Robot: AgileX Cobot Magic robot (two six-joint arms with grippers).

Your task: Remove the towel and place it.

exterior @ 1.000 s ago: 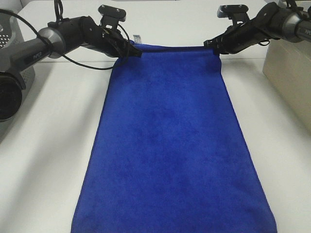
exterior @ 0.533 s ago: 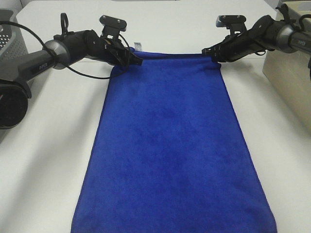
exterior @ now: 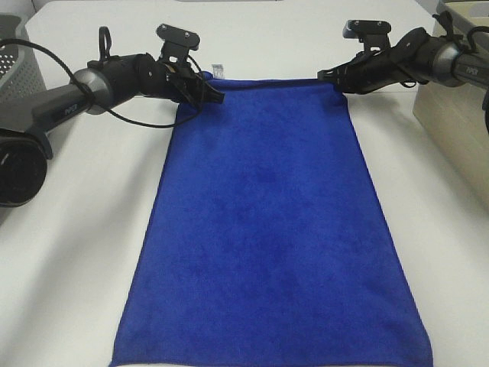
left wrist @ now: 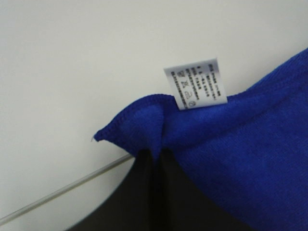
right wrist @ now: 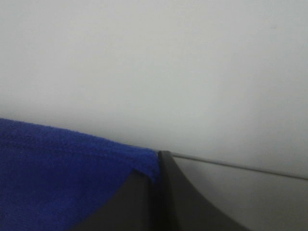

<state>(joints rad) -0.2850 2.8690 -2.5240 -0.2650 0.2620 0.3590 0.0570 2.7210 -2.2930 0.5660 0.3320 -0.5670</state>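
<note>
The deep blue towel (exterior: 267,222) lies flat on the white table (exterior: 76,245), stretched lengthwise from the far side toward the near edge. My left gripper (exterior: 212,93) is shut on its far left corner. The left wrist view shows that corner (left wrist: 139,120) bunched between the dark fingers (left wrist: 139,192) of the gripper (left wrist: 156,156), with the white tag (left wrist: 195,89) just beside it. The tag (exterior: 216,70) also shows past the far edge. My right gripper (exterior: 330,76) is shut on the far right corner, and the right wrist view has the blue edge (right wrist: 72,168) pinched at the gripper (right wrist: 158,161).
A grey perforated basket (exterior: 19,61) stands at the far left. Below it sits the dark round base of the left arm (exterior: 15,164). A beige box (exterior: 454,84) stands at the far right, close behind the right arm.
Both grippers have come down a little toward the table, still holding the towel. Its near edge has slid up into view at the bottom.
</note>
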